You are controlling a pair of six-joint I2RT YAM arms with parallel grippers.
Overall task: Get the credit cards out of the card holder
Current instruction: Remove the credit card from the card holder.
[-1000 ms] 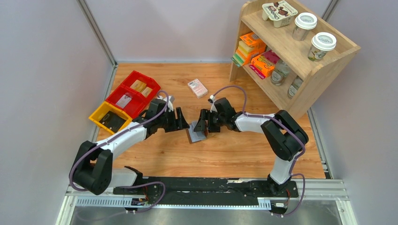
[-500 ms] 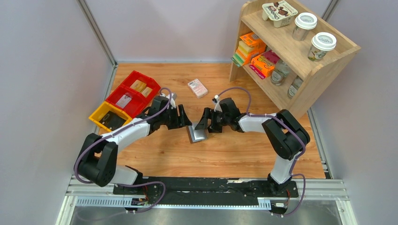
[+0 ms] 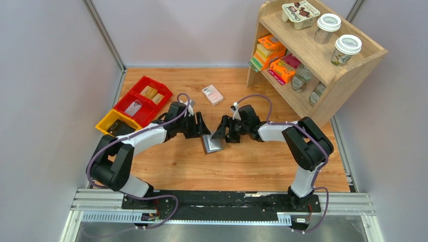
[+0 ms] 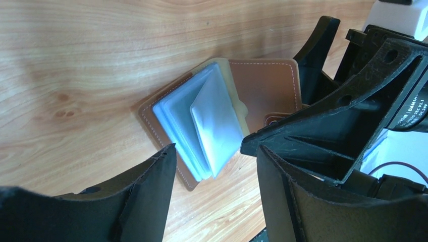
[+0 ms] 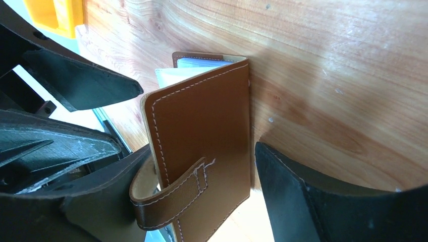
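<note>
The card holder (image 3: pixel 212 144) lies open on the wooden table between both grippers. In the left wrist view its brown cover (image 4: pixel 262 83) is spread and its pale blue-grey pockets (image 4: pixel 199 123) fan upward. I cannot tell the credit cards apart from the pockets. My left gripper (image 4: pixel 216 151) is open and empty just above the pockets' near edge; it also shows in the top view (image 3: pixel 203 131). My right gripper (image 5: pixel 202 151) is open around the raised brown cover (image 5: pixel 202 116). Its left finger (image 5: pixel 101 196) is against the snap tab (image 5: pixel 166 199), and its right finger is apart from the cover.
Red bins (image 3: pixel 143 100) and a yellow bin (image 3: pixel 117 125) stand at the left. A pink-and-white patterned box (image 3: pixel 212 94) lies behind the wallet. A wooden shelf (image 3: pixel 323 75) with packets, jars and cups stands at the back right. Grey walls enclose the table.
My left gripper has moved right, closer to the wallet. The wallet's pale inside now shows more than a second ago. The right gripper has shifted only slightly.
</note>
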